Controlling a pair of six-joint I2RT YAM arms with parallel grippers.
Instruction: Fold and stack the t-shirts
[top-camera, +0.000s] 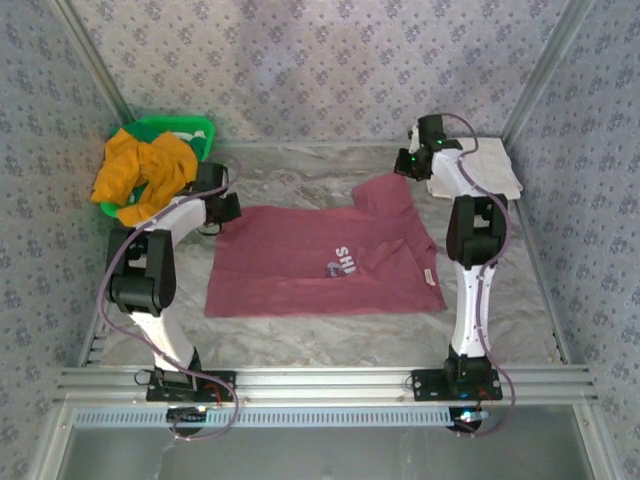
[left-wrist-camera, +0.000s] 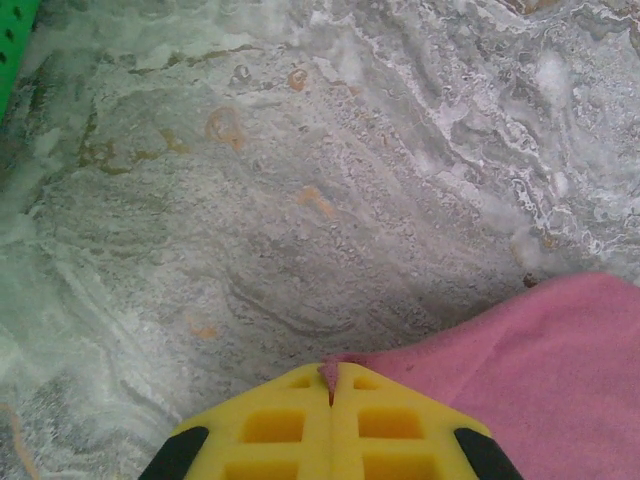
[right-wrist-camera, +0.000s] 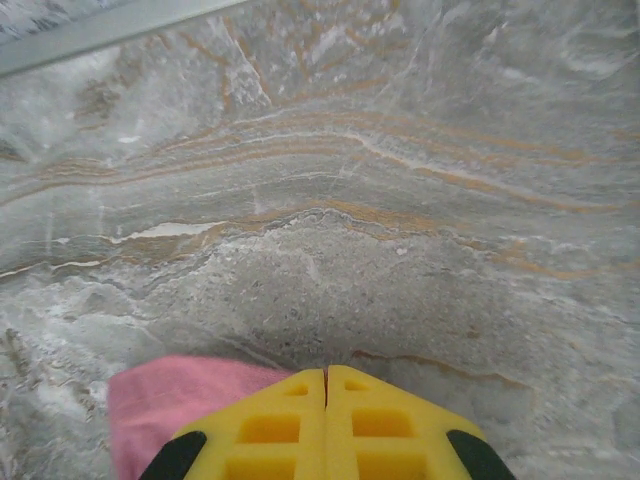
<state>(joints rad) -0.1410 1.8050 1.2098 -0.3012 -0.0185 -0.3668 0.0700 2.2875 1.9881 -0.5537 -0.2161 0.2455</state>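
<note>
Looking down from above, a maroon t-shirt (top-camera: 320, 265) lies spread across the middle of a marbled grey table (top-camera: 300, 345), its white chest print partly hidden, with one arm at each of its far corners. At the far left corner, the left gripper (left-wrist-camera: 331, 374) has its yellow fingers pressed together, with a small nub of maroon cloth pinched in the seam between them. At the far right corner, near the sleeve, the right gripper (right-wrist-camera: 326, 374) also has its fingers together. Pink cloth runs out from under its left finger, so it appears to clamp the shirt's edge (how much fabric is caught is hidden). A mustard-orange t-shirt (top-camera: 145, 175) sits crumpled in and over a green basket (top-camera: 190, 127) at the far left, well apart from the maroon one. The step in hand looks like adjusting the far edge in place. To do it well, both arms should lift together and level, keep the cloth taut between them without stretching it, and travel at one pace. They should lay the edge down straight before letting go. The left pinch looks slight and could slip.
</note>
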